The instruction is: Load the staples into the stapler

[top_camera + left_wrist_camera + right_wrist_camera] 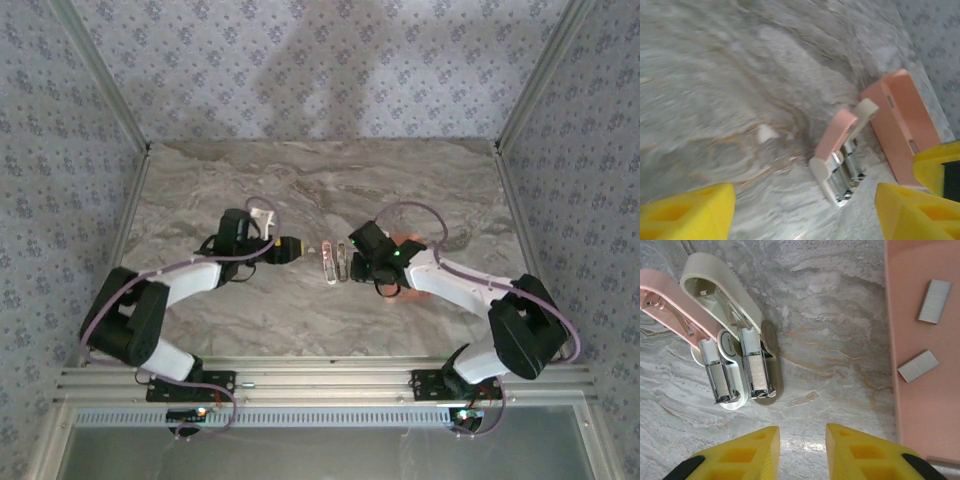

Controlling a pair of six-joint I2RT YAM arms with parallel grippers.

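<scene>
Two tiny staplers lie opened out flat on the marble, between the two grippers. One is pale pink and white, the other grey-white and olive-brown, and their two metal channels face up. A grey ribbed strip seems to sit in the right channel. Two staples strips lie in the salmon tray. My right gripper hovers open just short of the staplers, holding nothing. My left gripper is open wide, with the staplers ahead of it and slightly to the right.
The salmon tray sits partly under the right arm, directly right of the staplers. In the left wrist view, the tray stands just behind the staplers. Patterned walls and metal posts enclose the marble table.
</scene>
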